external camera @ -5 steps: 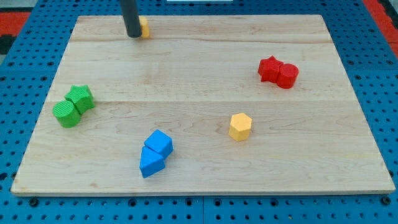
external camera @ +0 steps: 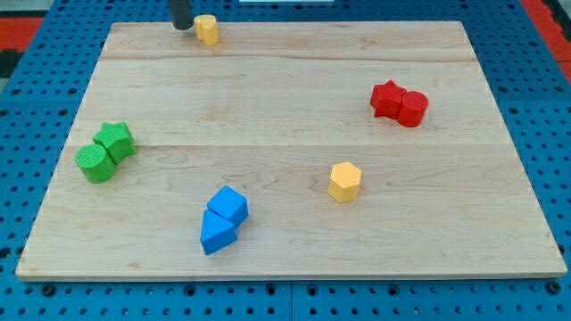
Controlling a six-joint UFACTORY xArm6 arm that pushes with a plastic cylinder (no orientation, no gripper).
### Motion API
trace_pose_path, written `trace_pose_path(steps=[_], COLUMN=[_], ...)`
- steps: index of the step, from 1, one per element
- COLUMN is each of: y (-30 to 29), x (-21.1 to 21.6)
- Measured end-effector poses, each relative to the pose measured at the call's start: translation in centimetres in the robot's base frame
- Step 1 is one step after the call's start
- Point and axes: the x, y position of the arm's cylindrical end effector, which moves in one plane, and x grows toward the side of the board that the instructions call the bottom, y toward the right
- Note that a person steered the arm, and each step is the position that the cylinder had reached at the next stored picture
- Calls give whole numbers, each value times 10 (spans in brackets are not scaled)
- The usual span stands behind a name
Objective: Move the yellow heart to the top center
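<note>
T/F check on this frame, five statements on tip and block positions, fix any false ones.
1. My tip sits at the view's top left, just left of the yellow heart. True.
2. The yellow hexagon touches the red blocks. False: it stands alone, well below them.
3. The two green blocks touch each other. True.
4. The blue blocks lie at the view's right edge. False: bottom, left of centre.
5. The yellow heart is at the board's centre. False: near the top edge.

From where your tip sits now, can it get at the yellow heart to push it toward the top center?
Probably yes. My tip sits at the board's top edge, just to the view's left of the yellow heart, with nothing between them. The other blocks lie far down the board, so a push toward the view's right looks unobstructed.
</note>
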Motion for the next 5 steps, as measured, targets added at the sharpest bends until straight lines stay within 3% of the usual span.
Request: trace_pose_path(steps=[1,2,3,5], y=[46,103,111,230], x=[27,28,69,238])
